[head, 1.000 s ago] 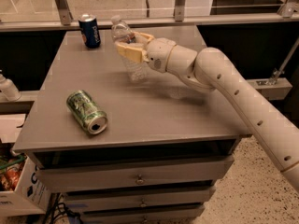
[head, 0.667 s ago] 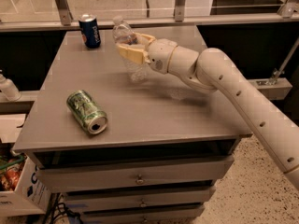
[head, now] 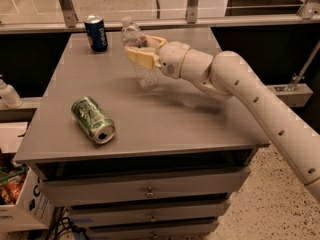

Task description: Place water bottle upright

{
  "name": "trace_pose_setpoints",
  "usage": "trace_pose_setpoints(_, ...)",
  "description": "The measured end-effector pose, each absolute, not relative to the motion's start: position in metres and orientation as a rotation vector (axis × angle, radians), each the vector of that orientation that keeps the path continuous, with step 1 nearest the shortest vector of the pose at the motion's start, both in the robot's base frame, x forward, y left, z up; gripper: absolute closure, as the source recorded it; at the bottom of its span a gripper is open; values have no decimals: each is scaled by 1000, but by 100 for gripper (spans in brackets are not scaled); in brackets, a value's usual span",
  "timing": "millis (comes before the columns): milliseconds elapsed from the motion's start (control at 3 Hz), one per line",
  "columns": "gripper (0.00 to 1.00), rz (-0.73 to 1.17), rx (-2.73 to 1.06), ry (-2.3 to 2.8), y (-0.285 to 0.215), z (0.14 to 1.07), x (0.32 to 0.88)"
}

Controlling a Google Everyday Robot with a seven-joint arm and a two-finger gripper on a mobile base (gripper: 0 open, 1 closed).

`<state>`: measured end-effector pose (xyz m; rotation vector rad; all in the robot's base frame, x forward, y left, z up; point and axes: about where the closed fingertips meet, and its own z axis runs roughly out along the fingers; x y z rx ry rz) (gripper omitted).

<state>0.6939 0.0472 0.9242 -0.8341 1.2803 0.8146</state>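
— What to fear from here?
— Nothing from the green can [head: 93, 120], lying near the front of the worktop [head: 175, 129], well apart. Rather a topple of the bottle [head: 135, 38]: leans slightly, cap toward the far left, so probably tips if let go before the base sits flat.
— And the grip?
— In the end effector [head: 142, 51], which is opening around the upper body. Base at or just above the worktop; cannot tell which. Farther back, near the upright blue can [head: 96, 33]: could knock it.

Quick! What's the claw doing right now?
Claw: opening around the water bottle, which is nearly upright over the back of the table.
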Motion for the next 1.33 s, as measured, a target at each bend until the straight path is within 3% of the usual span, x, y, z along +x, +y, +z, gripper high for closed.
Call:
trace_pose_setpoints(667,11,814,-834,1282,47,924,694)
trace_pose_setpoints(1000,0,783,-832,1331,28,917,688)
trace_pose_setpoints(1333,0,760,-831,1364,14,912,684)
